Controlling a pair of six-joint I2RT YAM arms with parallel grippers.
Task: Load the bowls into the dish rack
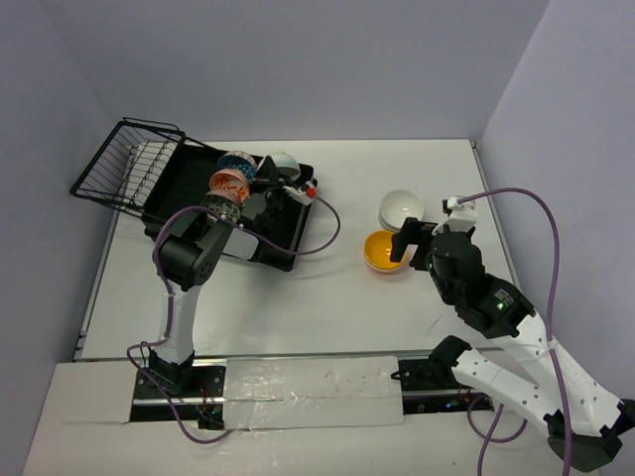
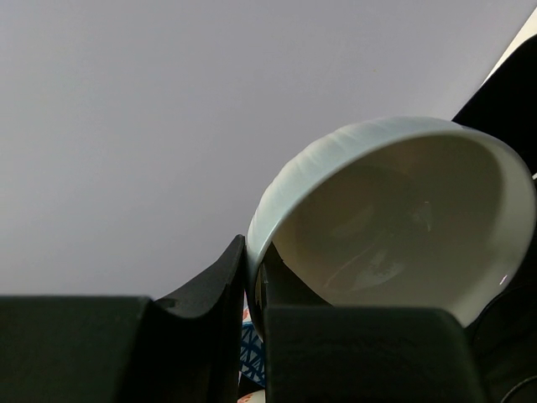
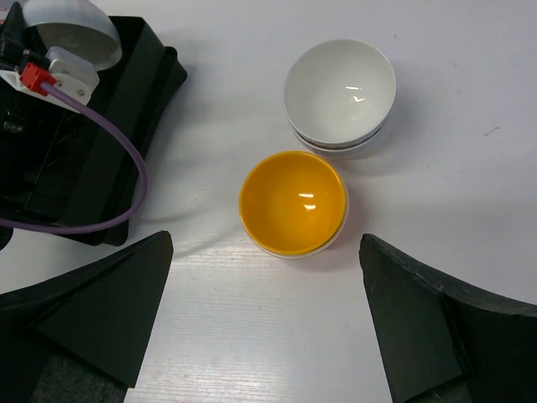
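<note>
Presently, working from the fingers outward.

Left fingers (image 2: 214,323): nearly closed, pinching the rim of a white bowl (image 2: 394,218), one finger outside the wall and one inside. Bowl tipped on edge, hollow facing the lens, filling the right half of the left wrist view against a plain grey wall. In the top view, the same bowl (image 1: 281,162) held at the far end of the dish rack (image 1: 273,248), upper left-centre of frame. Cannot tell whether resting on the tray or held clear of it.

Beside it in the rack, to the left: blue-patterned bowl (image 1: 238,162) and orange-pink bowl (image 1: 228,183), both standing on edge, close together. Wire basket (image 1: 129,169) at the rack's upper-left end, tilted outward.

Right fingers (image 3: 109,311): spread wide, gripping nothing, occupying the lower left and lower right corners of the right wrist view. Between them and higher in frame: yellow bowl (image 3: 294,201), upright on the white surface (image 3: 470,193), with a white rim showing beneath it. Just beyond, toward the upper right: second white bowl (image 3: 340,88), upright, stacked on another whose rim shows below. The two stacks just beside each other; contact not discernible.

Upper left corner of that view: corner of the rack and a purple cable (image 3: 126,168) looping across it.
</note>
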